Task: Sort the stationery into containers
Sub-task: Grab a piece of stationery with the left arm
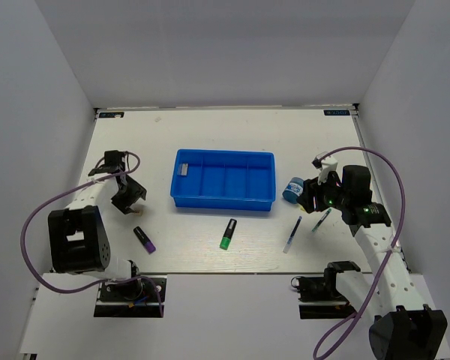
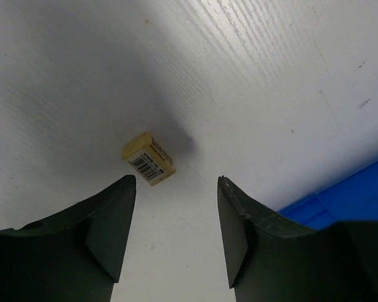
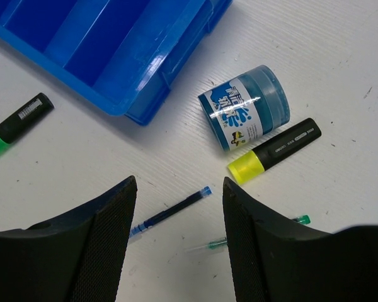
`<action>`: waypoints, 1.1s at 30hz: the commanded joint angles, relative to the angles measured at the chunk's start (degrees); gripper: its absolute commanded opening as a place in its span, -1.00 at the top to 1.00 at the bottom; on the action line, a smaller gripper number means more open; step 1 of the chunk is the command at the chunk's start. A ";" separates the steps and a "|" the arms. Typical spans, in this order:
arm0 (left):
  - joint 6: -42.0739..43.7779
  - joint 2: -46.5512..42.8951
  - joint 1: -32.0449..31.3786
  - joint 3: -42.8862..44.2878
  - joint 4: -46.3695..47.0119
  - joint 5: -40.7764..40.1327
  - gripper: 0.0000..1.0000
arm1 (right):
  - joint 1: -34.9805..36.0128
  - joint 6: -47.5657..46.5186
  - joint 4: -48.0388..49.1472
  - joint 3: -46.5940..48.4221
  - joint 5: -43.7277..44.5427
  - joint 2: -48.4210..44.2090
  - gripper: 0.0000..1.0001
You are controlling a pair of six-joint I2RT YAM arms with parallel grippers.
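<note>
Left of blue tray point(image 1: 223, 202): left gripper point(image 2: 176, 179) spread, empty, above yellow barcoded block point(image 2: 149, 158) on table point(image 1: 210, 127). Right of tray: right gripper point(image 3: 179, 179) spread, empty, above tub point(image 3: 246, 107), yellow marker point(image 3: 274, 151), blue pen point(image 3: 170, 211). Near side: green marker point(image 1: 228, 233), purple marker point(image 1: 144, 238) loose.

Bright, even light from above reaches the blue tray point(image 1: 223, 201) in the overhead view, leaving only a thin soft shadow along its near wall. In the right wrist view, white glare streaks the tray's corner rim and the label of the round tub point(image 3: 244, 108) just beside it, both sharp, while the fingers point(image 3: 82, 251) of the right gripper point(image 3: 178, 180) stay dark. In the left wrist view, a broad soft shadow darkens the table point(image 2: 271, 75) beyond the tray's corner around the small yellow block point(image 2: 149, 158), and the fingers point(image 2: 94, 239) of the left gripper point(image 2: 176, 179) look dim and slightly soft.
</note>
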 commanded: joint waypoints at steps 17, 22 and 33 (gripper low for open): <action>-2.26 5.18 0.55 -1.35 1.49 -2.43 -0.15 | 0.00 -0.89 -0.27 2.35 1.03 0.66 -0.23; -2.35 7.28 0.55 -0.12 0.69 -4.37 -0.15 | 0.00 -0.71 -0.35 2.18 1.21 0.66 -0.23; -1.56 6.07 0.29 -1.34 1.83 -2.44 0.74 | -0.09 -0.71 -0.27 2.35 1.30 0.31 -0.23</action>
